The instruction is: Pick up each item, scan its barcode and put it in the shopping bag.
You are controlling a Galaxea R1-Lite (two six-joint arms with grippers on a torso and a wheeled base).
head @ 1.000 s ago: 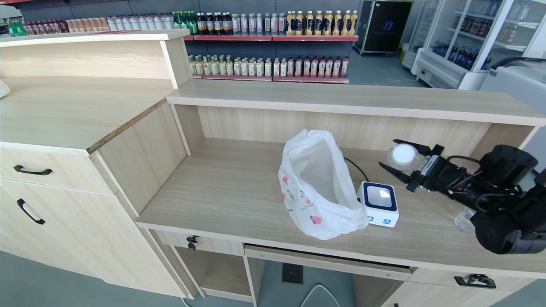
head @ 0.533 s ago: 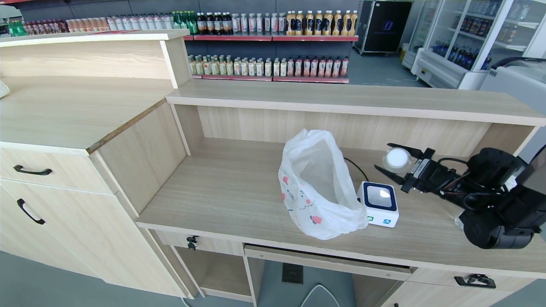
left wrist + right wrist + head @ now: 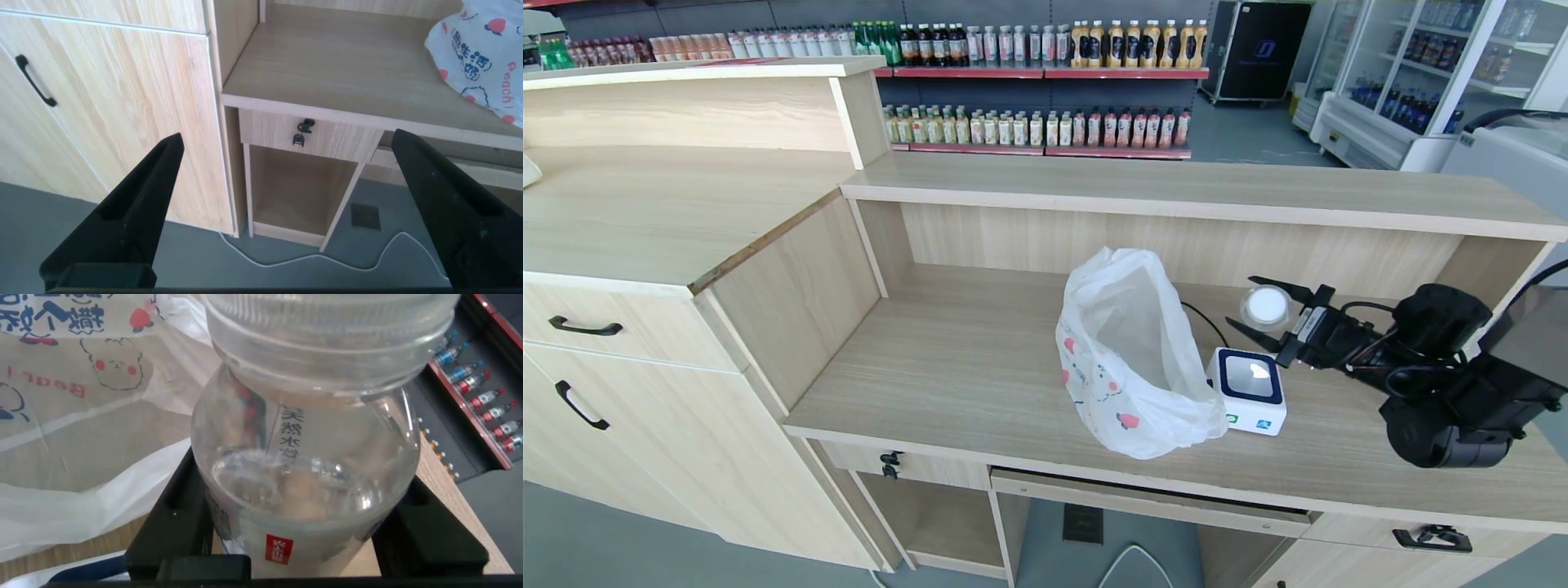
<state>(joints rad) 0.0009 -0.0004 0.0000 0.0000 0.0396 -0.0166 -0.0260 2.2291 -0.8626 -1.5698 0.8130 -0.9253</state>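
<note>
A clear bottle [image 3: 1267,306] with a white cap stands upright in my right gripper [image 3: 1249,303], which is shut on it. It hangs just above and behind the white barcode scanner [image 3: 1248,390], right of the white printed shopping bag [image 3: 1131,351], whose mouth stands open. In the right wrist view the bottle [image 3: 310,457] sits between the black fingers [image 3: 176,527], with the bag [image 3: 73,400] behind it. My left gripper [image 3: 286,204] hangs open with nothing in it, raised in front of the counter [image 3: 327,106], left of the bag [image 3: 482,57].
The bag and scanner stand on the lower wooden counter [image 3: 964,359], under a raised shelf [image 3: 1176,192]. A black cable [image 3: 1201,318] runs behind the scanner. A taller cabinet [image 3: 670,220] stands to the left. Drink shelves and fridges fill the room behind.
My right gripper has carried the bottle leftward, nearer the scanner and the bag. The bag and the scanner have not moved.
</note>
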